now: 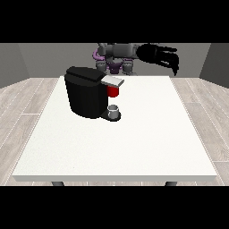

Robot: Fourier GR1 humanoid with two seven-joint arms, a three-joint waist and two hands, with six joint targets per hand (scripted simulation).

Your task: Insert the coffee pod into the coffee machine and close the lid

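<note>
The boxy black coffee machine (86,91) stands on the white bench (134,143), well left of the raised black hand (157,55) at the view's right. Its fingers (173,62) hang relaxed, apart, empty. A small grey cup sits at the machine's base; the hand should descend from above, straddling the pod squarely.

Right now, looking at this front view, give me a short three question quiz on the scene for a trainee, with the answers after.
1. True or false: the hand at the view's right is touching the coffee machine.
2. Which colour is the thing under the machine's grey lid? A green, B red, C blue.
3. Fill in: the small grey thing stands on the machine's ____.

Key:
1. False. The hand is raised over the table's far edge, apart from the machine.
2. B. There is a red thing at the machine.
3. Base, at the machine's front, below the red thing.
</note>
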